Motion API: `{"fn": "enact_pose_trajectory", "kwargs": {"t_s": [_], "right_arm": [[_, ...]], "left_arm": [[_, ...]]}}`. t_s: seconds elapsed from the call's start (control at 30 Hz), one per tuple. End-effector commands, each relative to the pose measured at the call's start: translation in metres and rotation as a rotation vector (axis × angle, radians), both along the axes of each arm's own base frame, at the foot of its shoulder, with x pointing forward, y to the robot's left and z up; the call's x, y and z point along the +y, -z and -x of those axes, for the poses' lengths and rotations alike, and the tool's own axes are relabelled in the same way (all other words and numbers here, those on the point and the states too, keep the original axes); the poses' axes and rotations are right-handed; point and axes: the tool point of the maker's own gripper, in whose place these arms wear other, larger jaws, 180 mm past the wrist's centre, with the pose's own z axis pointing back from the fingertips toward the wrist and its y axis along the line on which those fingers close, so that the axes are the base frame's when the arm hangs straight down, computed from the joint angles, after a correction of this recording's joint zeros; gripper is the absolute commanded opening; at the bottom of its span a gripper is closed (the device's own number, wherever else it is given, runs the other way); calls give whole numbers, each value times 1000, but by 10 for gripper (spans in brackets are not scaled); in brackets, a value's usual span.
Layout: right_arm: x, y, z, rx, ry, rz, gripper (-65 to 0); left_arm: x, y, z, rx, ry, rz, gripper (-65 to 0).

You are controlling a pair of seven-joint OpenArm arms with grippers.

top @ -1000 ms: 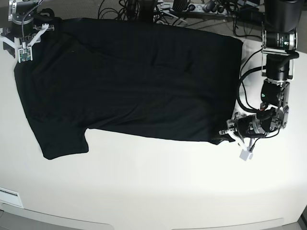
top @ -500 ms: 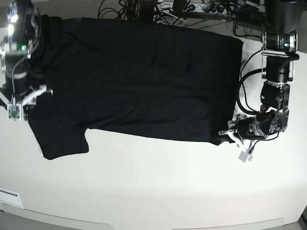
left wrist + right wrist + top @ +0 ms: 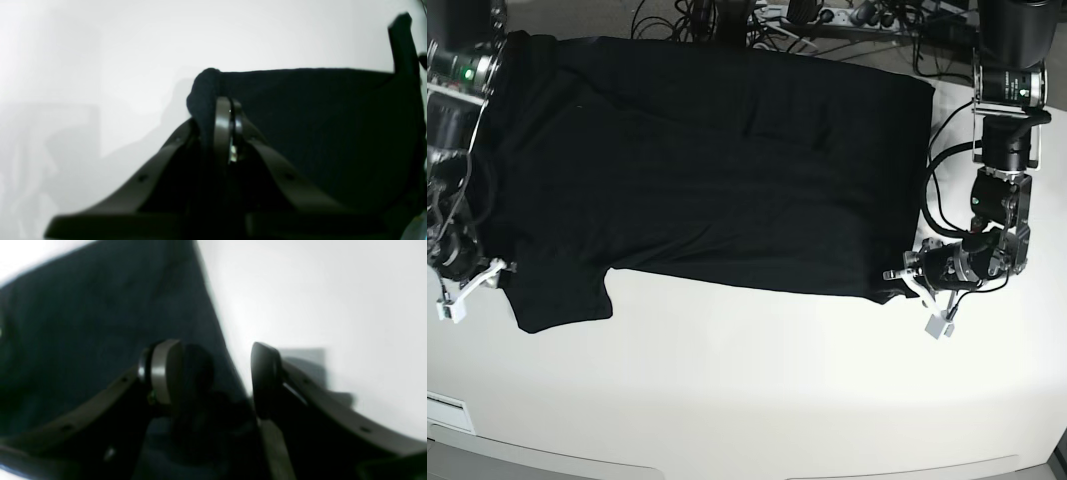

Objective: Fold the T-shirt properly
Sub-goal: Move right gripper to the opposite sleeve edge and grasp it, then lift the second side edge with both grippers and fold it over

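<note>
Right gripper (image 3: 489,274) has swung down from the collar end to the near sleeve, jaws apart astride its edge. Left gripper (image 3: 905,277) pinches the hem corner. T-shirt (image 3: 717,160) lies flat on counter (image 3: 757,390). Advice: clamp the sleeve edge before lifting both corners together.

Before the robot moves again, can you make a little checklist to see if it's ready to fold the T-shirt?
1. Left gripper pinching the T-shirt corner: ok.
2. Right gripper open: ok.
3. Right gripper has grabbed the sleeve edge: not ok, cloth only lies between its jaws.
4. T-shirt spread flat on the table: ok, a few wrinkles.
5. Printed side facing down: cannot tell.
</note>
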Motion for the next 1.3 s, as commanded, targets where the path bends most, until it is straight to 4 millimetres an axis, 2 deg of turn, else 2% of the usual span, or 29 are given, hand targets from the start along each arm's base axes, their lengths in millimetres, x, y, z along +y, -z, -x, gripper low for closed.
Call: {"fn": "enact_pose_trajectory", "kwargs": {"t_s": [0.0, 0.17, 0.27, 0.4, 0.6, 0.7, 0.83, 0.87, 0.9, 0.93, 1.0, 1.03, 1.27], "right_arm": [[-17, -23, -14, -59, 21, -10, -302], [-34, -15, -16, -41, 73, -109, -302], [-30, -2, -10, -10, 79, -134, -303], [-15, 5, -8, -1, 49, -170, -303], [29, 9, -6, 19, -64, -321, -303], [40, 11, -8, 16, -82, -340, -303], [42, 7, -10, -2, -95, -349, -308], [42, 7, -10, -3, -95, -349, -320], [42, 6, -10, -6, -100, -349, -364], [43, 6, -10, -10, -109, -348, -435], [44, 5, -11, -15, -118, -350, -620], [46, 3, -11, -23, -124, -358, -650], [63, -34, -12, -65, -253, -407, -650]], "left_arm": [[18, 11, 8, 59, 2, -97, -650], [18, 10, 7, 52, -2, -95, -650], [18, 10, 7, 49, -3, -93, -650], [18, 9, 5, 44, -6, -89, -650], [18, 9, 6, 44, -6, -90, -650], [18, 9, 6, 45, -6, -89, -650], [18, 9, 6, 45, -6, -90, -650], [18, 9, 6, 45, -6, -90, -650], [18, 9, 6, 45, -6, -90, -650], [18, 9, 6, 45, -6, -90, -650], [18, 9, 6, 44, -6, -89, -650], [17, 9, 5, 41, -5, -89, -650], [15, 3, 0, -27, 43, -99, -650]]}}
